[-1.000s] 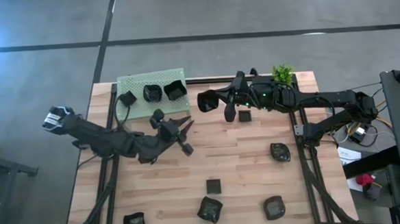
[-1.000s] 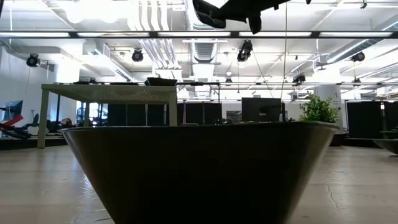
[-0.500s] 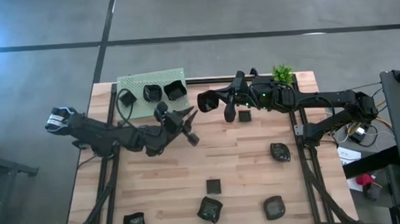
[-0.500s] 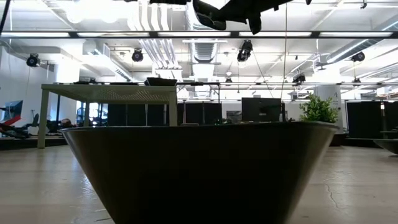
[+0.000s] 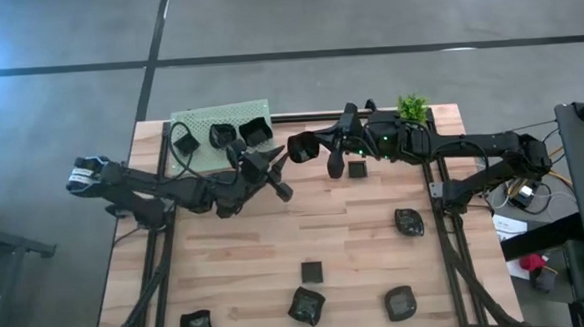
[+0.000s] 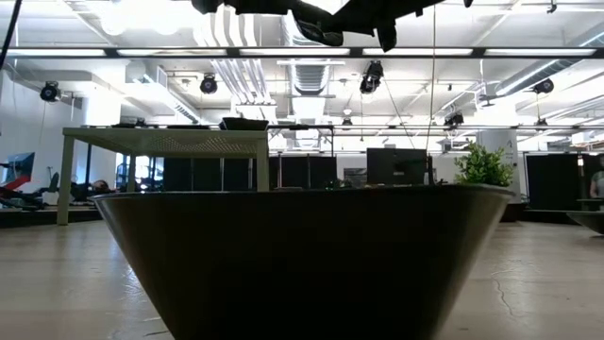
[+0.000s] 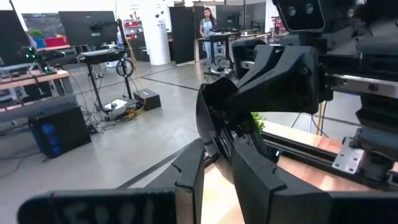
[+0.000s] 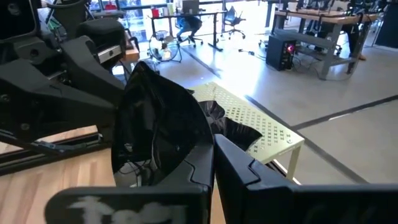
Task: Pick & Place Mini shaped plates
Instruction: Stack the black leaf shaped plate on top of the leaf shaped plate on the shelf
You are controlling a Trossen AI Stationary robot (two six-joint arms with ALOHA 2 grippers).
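Note:
My right gripper [image 5: 323,145] is over the table's far middle, shut on one mini shaped plate [image 5: 304,146], a black dish held in the air. My left gripper [image 5: 280,172] reaches in from the left. It is open, and its fingers [image 7: 261,177] stand on either side of that plate's [image 7: 214,118] lower rim. Three more plates [image 5: 220,135] sit on the green perforated platform [image 5: 198,121] at the far left. Several others lie on the wood, one [image 5: 357,168] just under the right gripper. Another plate [image 6: 302,255] fills the low view. My right gripper pinches the plate's rim [image 8: 200,144] between its two fingers [image 8: 245,168], coming level from the table's right. The plate is lifted clear and stands tilted on edge. My left gripper has the opposite rim [image 7: 225,149] between its open fingers; whether they touch it, I cannot tell.
A small black pot with a green plant [image 5: 412,107] stands at the far edge beside the right arm. Loose plates lie at the right [image 5: 408,220] and along the near edge [image 5: 305,305], [image 5: 399,302], [image 5: 195,325]. Bare wood [image 5: 237,256] lies between them.
My left gripper has moved toward the far edge and to the right, up to the plate held by my right gripper. The right gripper and its plate have kept still.

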